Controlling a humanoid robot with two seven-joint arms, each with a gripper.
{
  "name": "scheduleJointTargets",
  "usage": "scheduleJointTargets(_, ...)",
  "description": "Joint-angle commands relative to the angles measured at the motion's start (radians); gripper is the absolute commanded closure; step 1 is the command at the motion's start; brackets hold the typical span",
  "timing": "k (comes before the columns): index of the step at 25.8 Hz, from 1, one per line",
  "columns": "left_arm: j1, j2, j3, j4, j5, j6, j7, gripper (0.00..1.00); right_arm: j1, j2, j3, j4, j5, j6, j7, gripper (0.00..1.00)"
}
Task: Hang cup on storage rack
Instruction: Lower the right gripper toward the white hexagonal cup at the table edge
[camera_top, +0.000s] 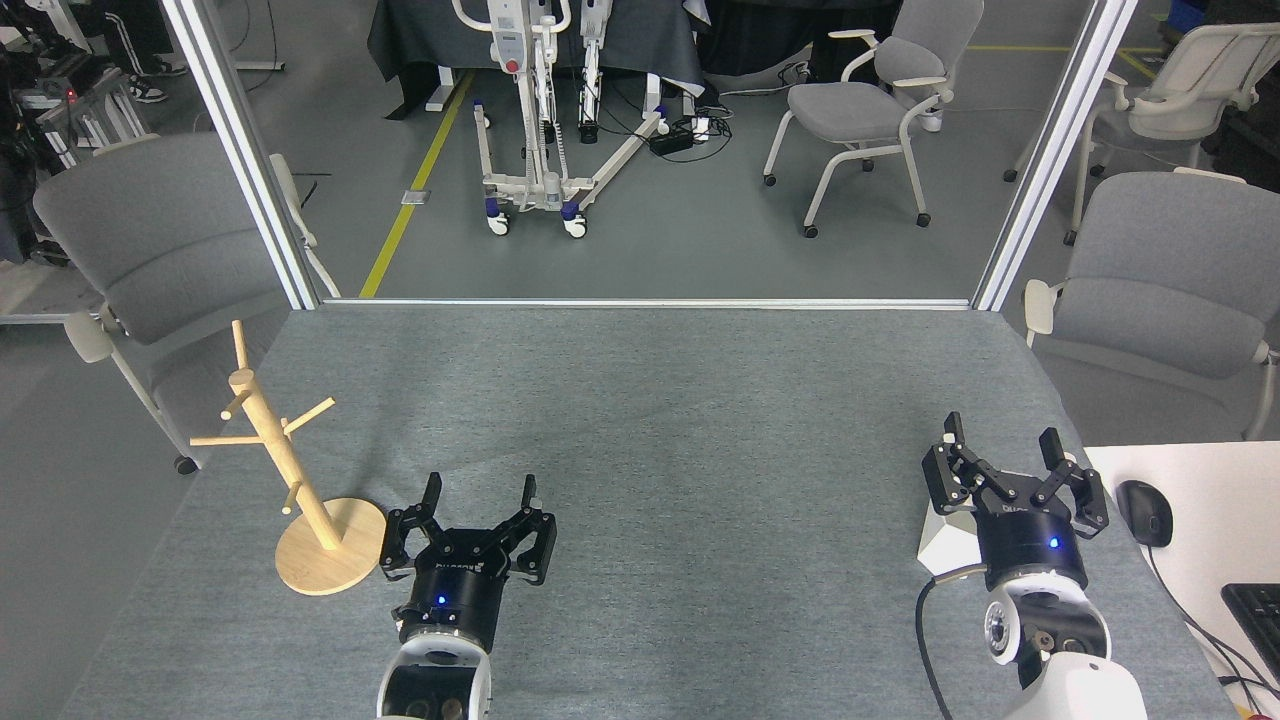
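Observation:
The light wooden storage rack (290, 470) stands on its round disc base at the table's left side, its post leaning up and left with several angled pegs. The white faceted cup (945, 545) sits on the table at the right, mostly hidden behind my right gripper; only its lower left side shows. My right gripper (1002, 440) hangs open above and just in front of the cup, fingers spread, holding nothing. Open and empty too, my left gripper (480, 490) hangs just right of the rack's base.
The grey felt-covered table (640, 420) stretches wide between the arms. A white desk with a black mouse (1145, 512) and keyboard (1258, 610) borders the right edge. Grey chairs stand beyond both sides, and metal frame posts rise at the far corners.

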Motion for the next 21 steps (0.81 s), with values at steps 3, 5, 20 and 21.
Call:
scheduleJointTargets(3, -0.025, -0.003, -0.004, 0.035, -0.004, 0.03, 0.02, 0.01, 0.0, -0.002, 0.0, 0.0, 0.0, 0.0, 0.0, 0.0)
scheduleJointTargets(5, -0.022, -0.003, -0.004, 0.027, -0.004, 0.025, 0.005, 0.01, 0.0, -0.002, 0.0, 0.0, 0.0, 0.0, 0.0, 0.0)
scheduleJointTargets(20, -0.018, -0.003, -0.007, 0.006, 0.007, 0.022, -0.055, 0.01, 0.071, -0.009, 0.002, 0.021, 0.002, -0.006, -0.002, 0.0)
scheduleJointTargets(21, -0.016, -0.003, -0.007, 0.004, 0.007, 0.022, -0.055, 0.01, 0.075, -0.011, 0.002, 0.028, 0.003, -0.009, -0.002, 0.0)
